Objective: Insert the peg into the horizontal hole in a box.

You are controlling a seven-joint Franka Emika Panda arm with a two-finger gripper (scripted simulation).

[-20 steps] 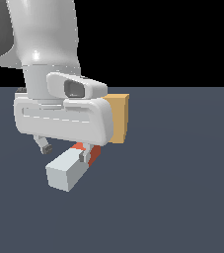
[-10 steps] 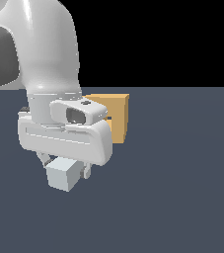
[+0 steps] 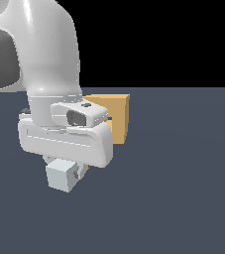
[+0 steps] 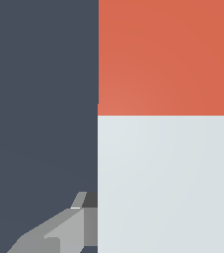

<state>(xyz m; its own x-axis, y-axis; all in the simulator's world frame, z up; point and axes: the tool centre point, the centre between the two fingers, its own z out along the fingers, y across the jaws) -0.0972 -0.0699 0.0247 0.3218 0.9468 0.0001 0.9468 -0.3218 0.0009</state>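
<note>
My pincer (image 3: 69, 171) grips the peg (image 3: 62, 176) at lower left; its long axis aims toward the box (image 3: 118, 116), upper right.

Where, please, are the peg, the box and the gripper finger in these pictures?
peg (image 3: 60, 176): exterior view, on its pale grey-white end below the hand.
box (image 3: 120, 119): exterior view, on its tan face beside the hand.
gripper finger (image 4: 64, 232): wrist view, on the grey finger beside the peg's pale half.

Peg (image 4: 168, 123): smooth, matt, flat colour, no grain. Box (image 3: 118, 116): smooth, matt, plain. Arm shell (image 3: 49, 59): smooth white plastic look, soft sheen. Bench (image 3: 183, 188): uniform matt surface.
</note>
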